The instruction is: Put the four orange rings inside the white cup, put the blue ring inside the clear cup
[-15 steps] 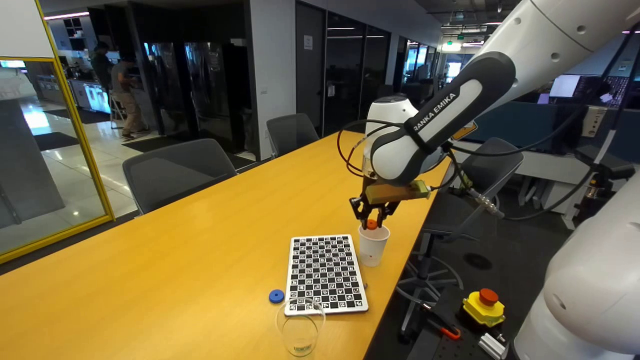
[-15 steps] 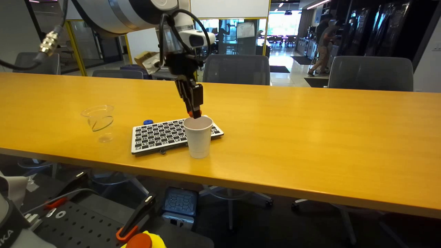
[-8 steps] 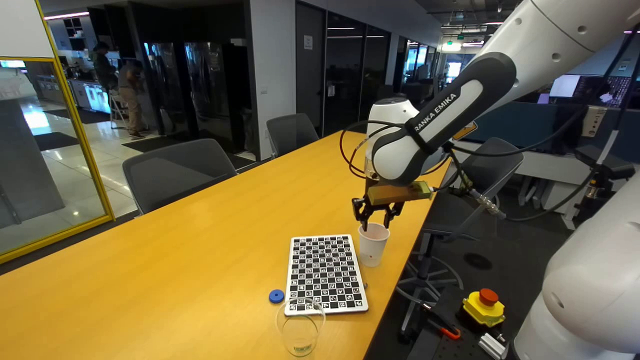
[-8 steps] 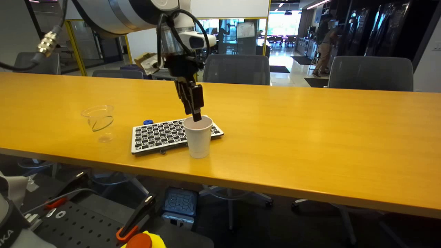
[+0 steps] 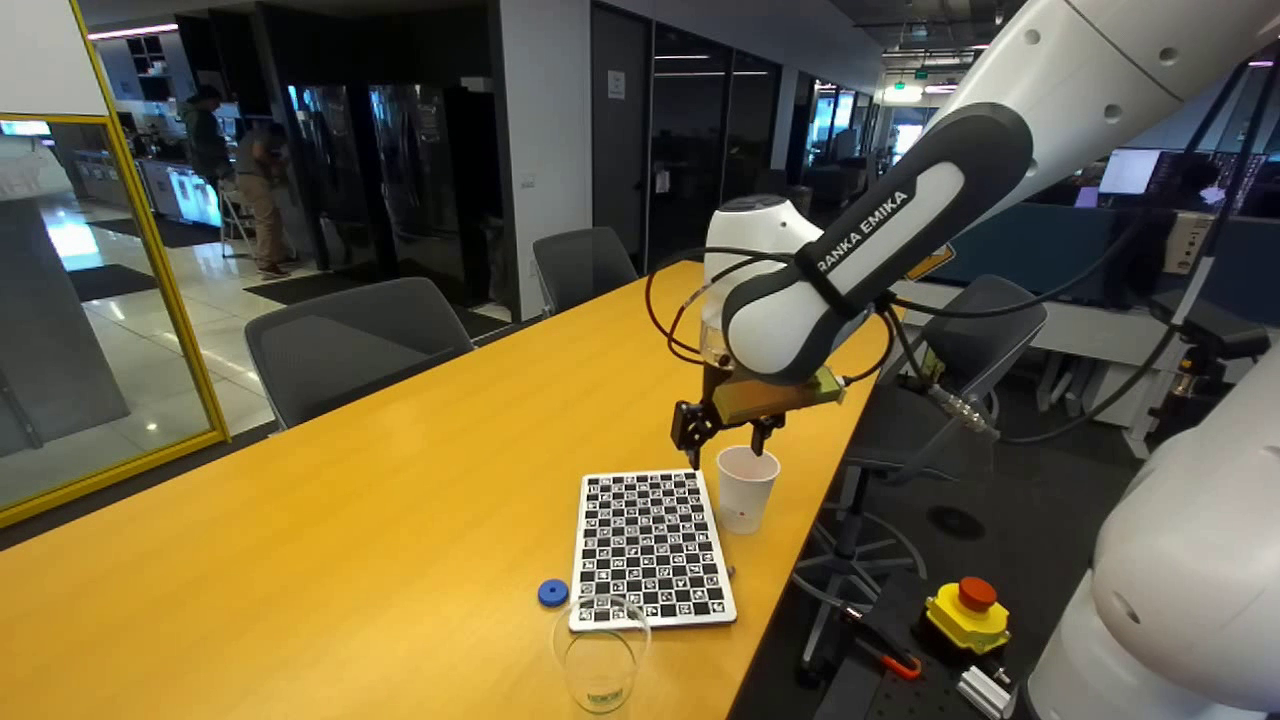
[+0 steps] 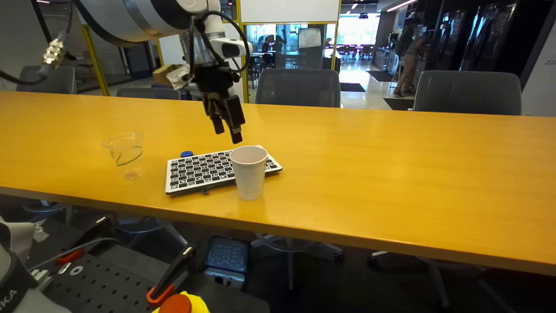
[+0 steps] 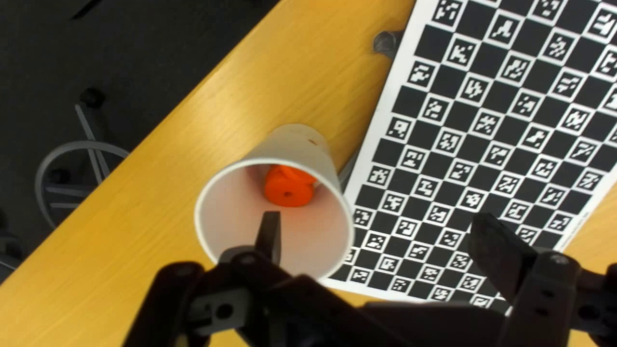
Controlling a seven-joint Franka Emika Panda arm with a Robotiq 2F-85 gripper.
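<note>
Hanging wide-spread, claw (image 5: 726, 457) grips nothing; orange rings (image 7: 289, 189) in white cup (image 5: 746, 494), seemingly done; next, likely, straddle blue ring (image 5: 553, 598).

A long yellow-orange wooden table (image 6: 412, 174) carries a flat rectangular black-and-white checkered board (image 5: 650, 540). Between it and the table's edge a tapered opaque white cup (image 6: 249, 178) stands upright. A flat round blue ring (image 5: 553, 593) lies just beside the board's opposite side, by a corner; near that end stands a tapered, transparent, colourless plastic cup (image 5: 600, 657).
</note>
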